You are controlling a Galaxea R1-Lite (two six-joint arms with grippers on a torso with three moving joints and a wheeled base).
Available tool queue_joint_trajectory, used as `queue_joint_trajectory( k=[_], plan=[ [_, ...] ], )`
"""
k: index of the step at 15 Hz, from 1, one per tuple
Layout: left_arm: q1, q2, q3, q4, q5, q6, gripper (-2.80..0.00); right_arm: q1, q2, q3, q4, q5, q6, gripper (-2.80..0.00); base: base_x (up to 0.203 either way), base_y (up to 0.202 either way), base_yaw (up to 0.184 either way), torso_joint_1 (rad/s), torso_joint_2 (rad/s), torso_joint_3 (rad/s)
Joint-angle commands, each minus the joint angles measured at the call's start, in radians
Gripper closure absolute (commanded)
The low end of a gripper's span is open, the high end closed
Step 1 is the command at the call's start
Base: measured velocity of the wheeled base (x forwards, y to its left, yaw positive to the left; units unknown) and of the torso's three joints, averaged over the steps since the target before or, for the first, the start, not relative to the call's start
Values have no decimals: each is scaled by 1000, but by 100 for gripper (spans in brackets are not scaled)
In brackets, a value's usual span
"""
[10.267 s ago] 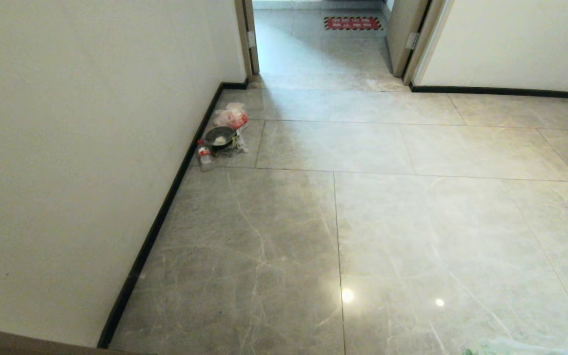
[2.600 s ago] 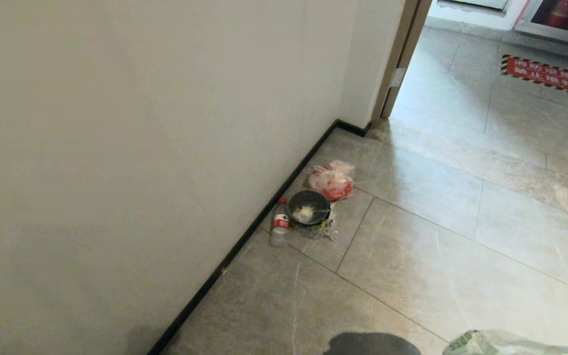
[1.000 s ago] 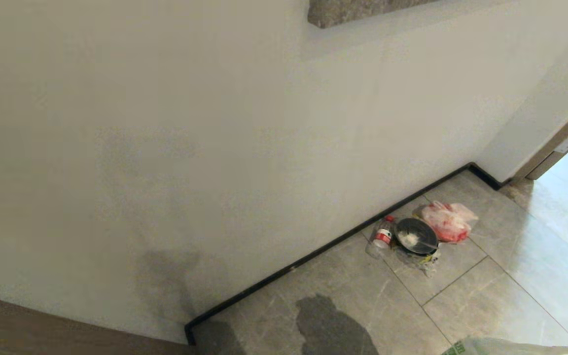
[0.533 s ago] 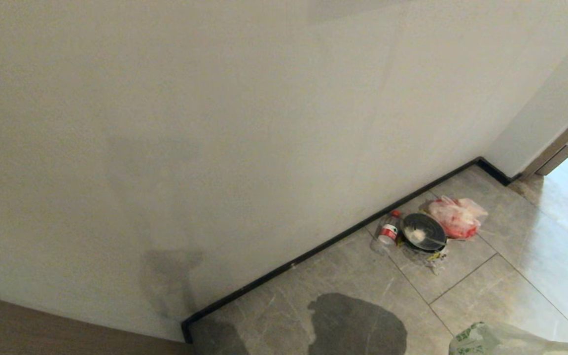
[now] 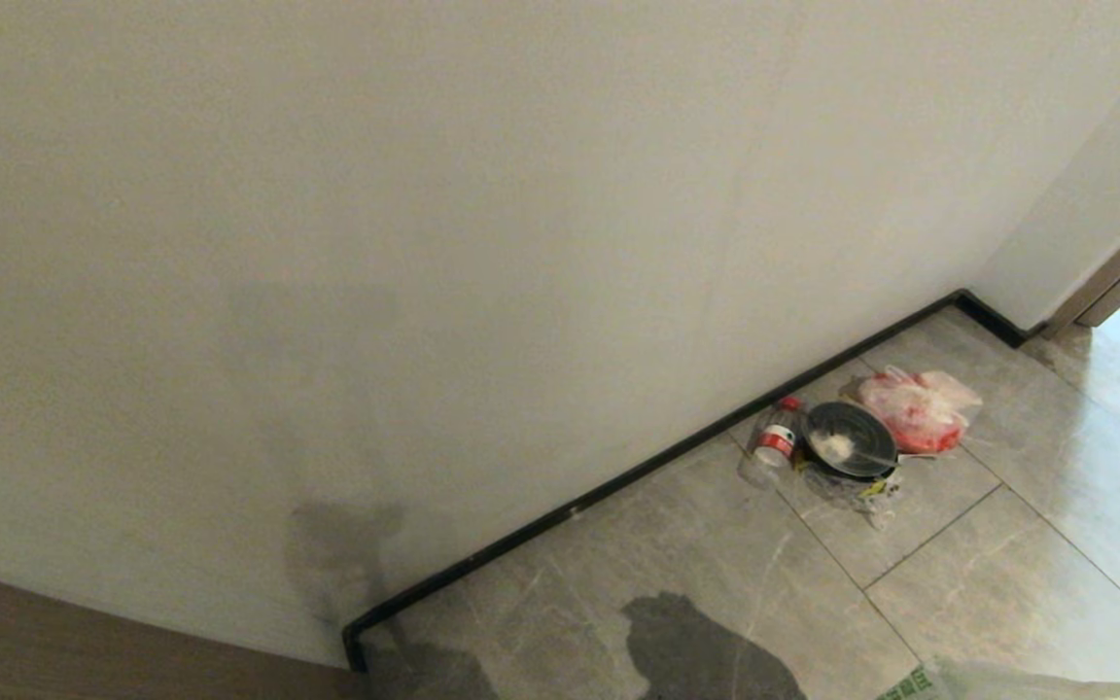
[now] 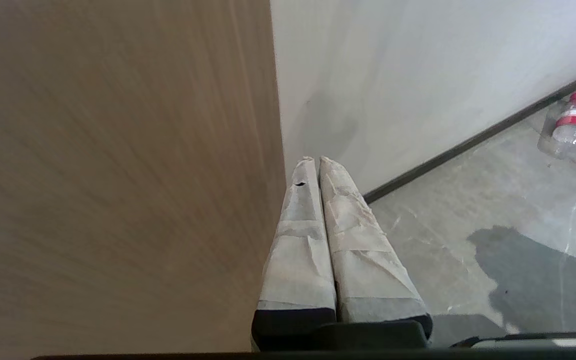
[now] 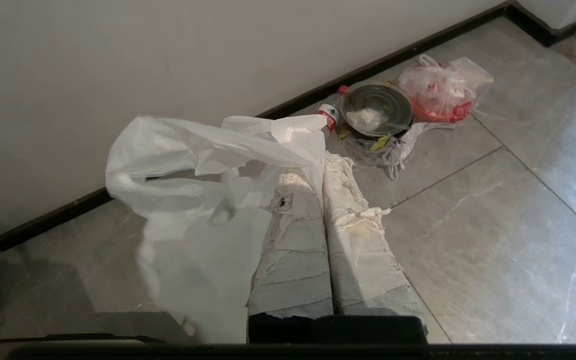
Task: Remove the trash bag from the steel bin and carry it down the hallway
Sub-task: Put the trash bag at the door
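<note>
Right gripper (image 7: 318,162): fingers pressed together, pinching the trash bag (image 7: 208,165), which hung over the hallway (image 7: 493,210) floor
Left gripper (image 6: 313,162): fingers together, empty, beside a wooden door (image 6: 118,175)
Wall litter: bottle (image 5: 776,442), bowl (image 5: 850,439), red-filled bag (image 5: 920,408)

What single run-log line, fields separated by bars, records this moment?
stage: carrying | right gripper: shut on trash bag | left gripper: shut, empty | ahead: litter pile by baseboard
</note>
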Motion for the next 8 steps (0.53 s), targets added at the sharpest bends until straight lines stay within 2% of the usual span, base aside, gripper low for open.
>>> queue_joint_trajectory(
  k=[1,8],
  plan=[
    [0,0,0,0,0,0,0,0,0,0,-1,0,0,0,0,0,0,1,92,98],
    [0,0,0,1,0,0,0,0,0,0,1,0,-4,0,0,0,0,1,15,17]
  ],
)
